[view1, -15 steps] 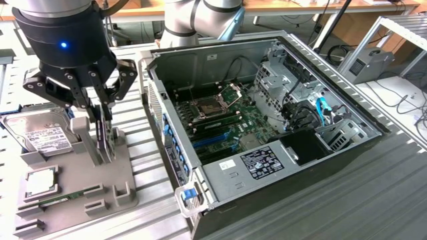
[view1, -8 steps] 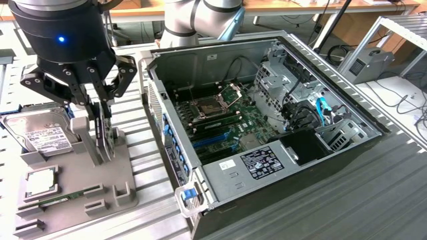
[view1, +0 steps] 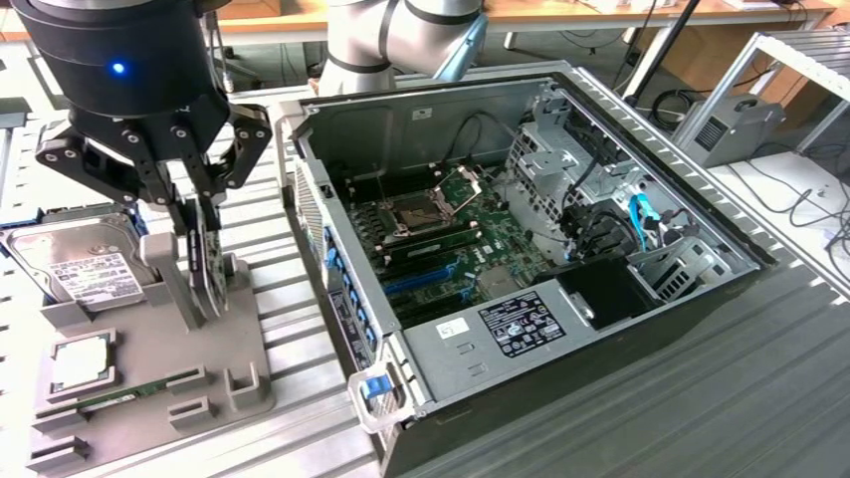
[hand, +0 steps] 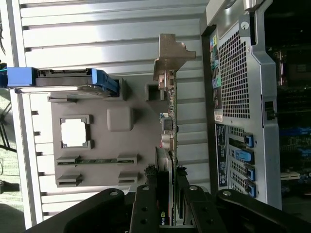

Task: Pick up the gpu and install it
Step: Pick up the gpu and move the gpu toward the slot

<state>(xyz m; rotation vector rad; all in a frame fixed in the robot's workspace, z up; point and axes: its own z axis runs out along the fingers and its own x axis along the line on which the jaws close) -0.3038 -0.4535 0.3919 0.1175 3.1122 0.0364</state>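
Observation:
The gpu stands on edge in the grey holder tray, on the exterior view's left. Its silver bracket and thin green board edge run away from the wrist camera. My gripper comes down from above, with one black finger pressed on each face of the card. In the wrist view the gripper is shut on the gpu's near end. The card's lower edge is level with the tray's slot posts; I cannot tell whether it has left the slot.
An open computer case lies on the exterior view's right, motherboard exposed, its rear panel close beside the card. The tray also holds a hard drive, a processor chip and a memory stick.

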